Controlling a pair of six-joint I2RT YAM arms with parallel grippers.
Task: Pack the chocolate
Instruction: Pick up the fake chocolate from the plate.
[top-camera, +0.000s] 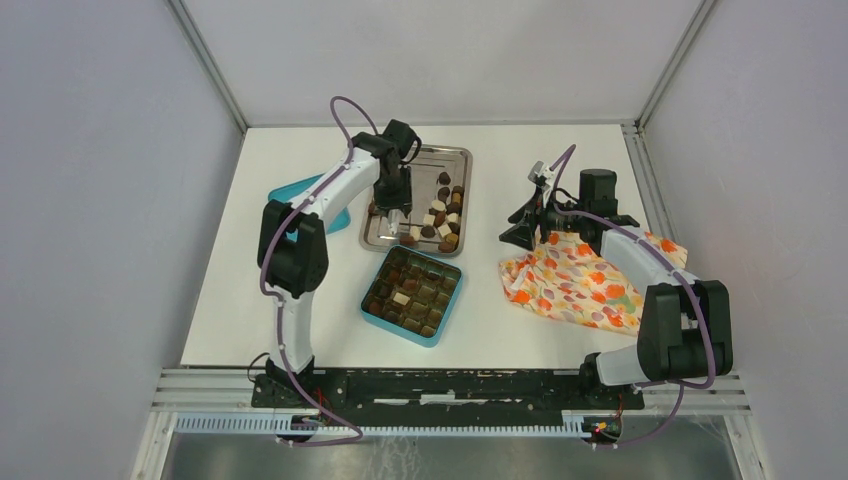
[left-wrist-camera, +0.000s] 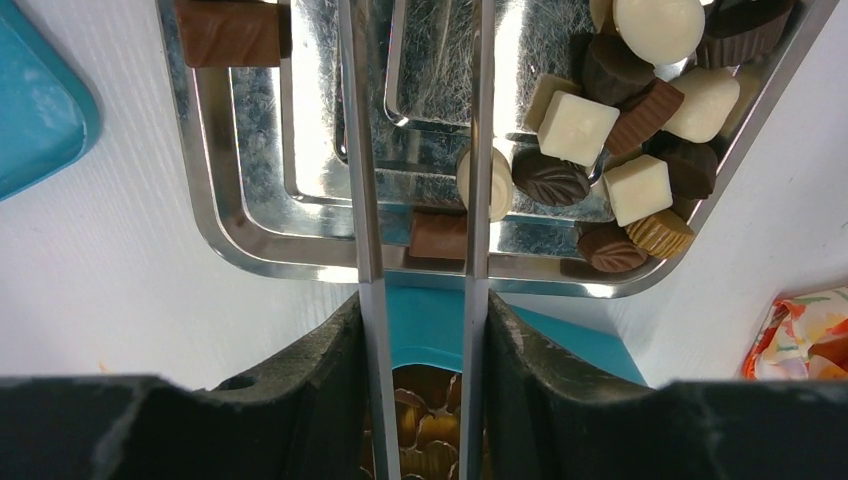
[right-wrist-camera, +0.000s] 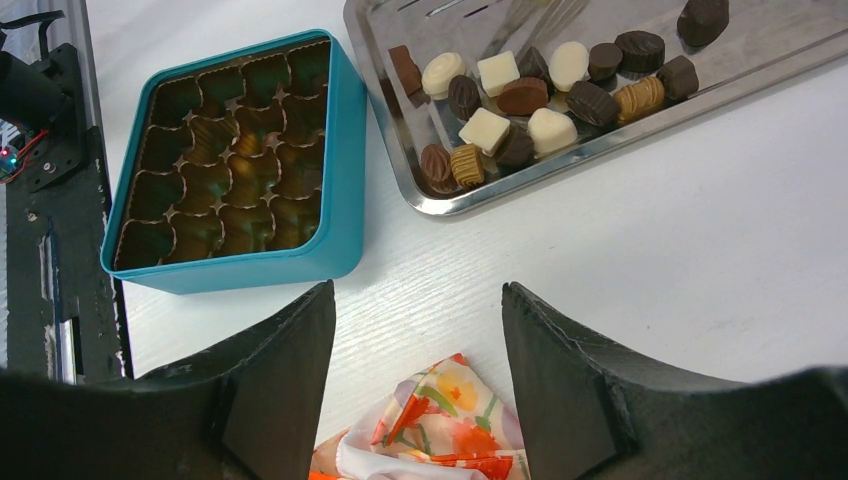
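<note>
white table | left gripper parted — steel tongs held between fingers | right gripper spread, empty

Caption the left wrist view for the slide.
Left gripper holding steel tongs at the near rim of the steel tray, teal box in the foreground.

The left tool hangs over the near end of the steel tray, beside the chocolate. A teal box lies just nearer than the tray, and a floral cloth lies to the tray's right.
</note>
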